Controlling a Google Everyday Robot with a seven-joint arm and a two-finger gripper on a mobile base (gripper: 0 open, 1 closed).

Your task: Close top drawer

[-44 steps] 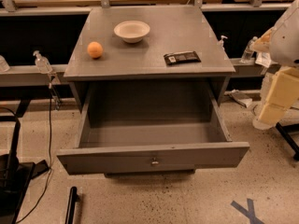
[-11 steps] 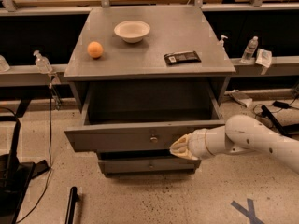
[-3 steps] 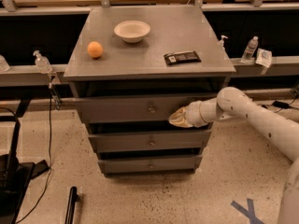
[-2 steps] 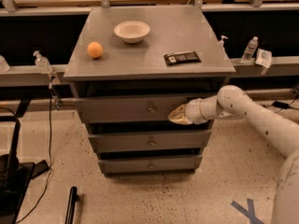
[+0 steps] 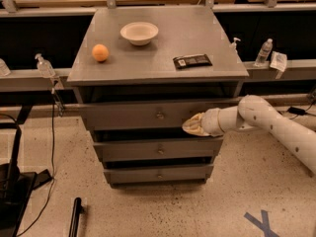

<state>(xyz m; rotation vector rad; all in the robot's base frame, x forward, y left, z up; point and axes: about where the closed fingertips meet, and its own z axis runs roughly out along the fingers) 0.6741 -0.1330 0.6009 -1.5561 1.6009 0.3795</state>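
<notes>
One top drawer (image 5: 123,116): fully pulled out in the earliest frame, about halfway in a few seconds ago, now pushed in or very nearly. Its long gray front lies just left of the tool but clear of it, and it sits much as it did a second ago.

One tool (image 5: 194,125): cream-coloured, just in front of the right part of that front, right of the centre knob (image 5: 160,115). It is together.

One arm (image 5: 266,122): reaches in from the right.

Two lower drawer fronts (image 5: 159,150): shut, below and left of the tool.

One tabletop (image 5: 163,70): above the tool, front edge overhanging the drawer. It carries a bowl (image 5: 139,32), an orange (image 5: 100,52) and a dark packet (image 5: 192,61); the packet lies nearest that edge.

Open floor (image 5: 237,191): below and right of the tool, marked with a blue cross (image 5: 261,223).
</notes>
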